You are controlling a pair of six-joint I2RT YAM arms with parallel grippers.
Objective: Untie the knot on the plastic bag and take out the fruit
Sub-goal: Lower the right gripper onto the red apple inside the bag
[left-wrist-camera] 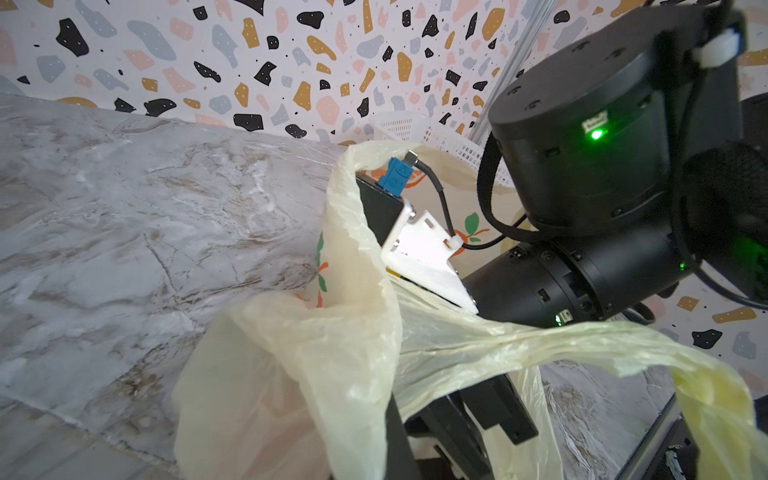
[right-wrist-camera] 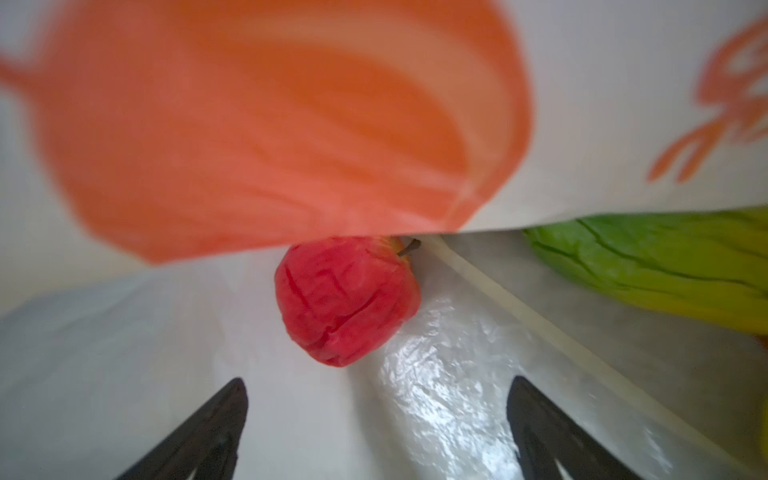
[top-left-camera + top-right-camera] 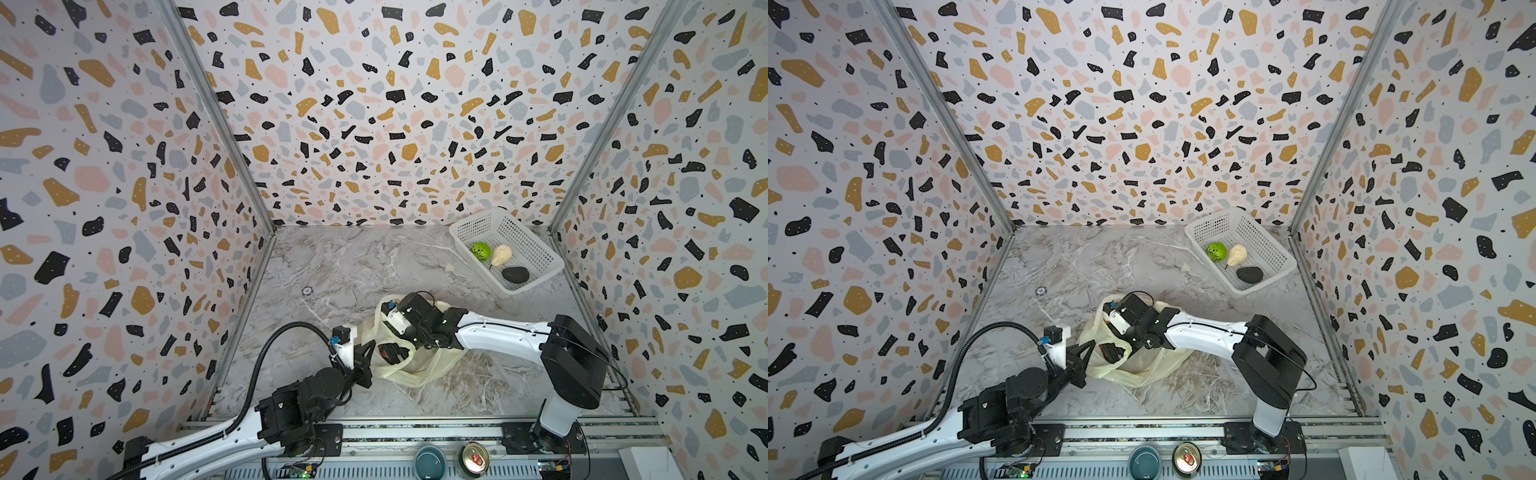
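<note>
The pale-yellow plastic bag [image 3: 419,370] [image 3: 1142,370] lies on the marble table near the front, its mouth held open. The knot is out of view. My left gripper [image 3: 368,353] [image 1: 397,419] is shut on the bag's rim at its left side. From the right, my right gripper [image 3: 392,353] [image 2: 378,388] reaches inside the bag, open, with nothing between its fingers. Just ahead of it in the right wrist view lies a red apple [image 2: 347,299], untouched, and beside that a green-yellow fruit [image 2: 665,270].
A white perforated basket [image 3: 484,222] [image 3: 1219,222] at the back right holds a lime-green fruit [image 3: 480,252], a cream one [image 3: 501,254] and a near-black one [image 3: 515,274]. A bowl [image 3: 430,461] and a can [image 3: 475,459] sit on the front rail.
</note>
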